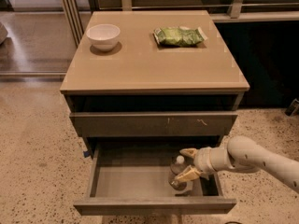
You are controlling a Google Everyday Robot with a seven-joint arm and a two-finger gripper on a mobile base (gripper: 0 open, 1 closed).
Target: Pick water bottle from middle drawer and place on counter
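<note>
Camera view: the end effector (179,165) reaches in from the right into the open middle drawer (133,182). It is released, its fingers spread either side of the upright water bottle (175,171) on the drawer floor. The tabletop (149,66) bears a white bowl (103,35) and a green packet (179,36).

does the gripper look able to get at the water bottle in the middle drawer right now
Probably yes: the middle drawer is pulled out, and the open gripper sits inside it with a finger either side of the water bottle, nothing between.
</note>
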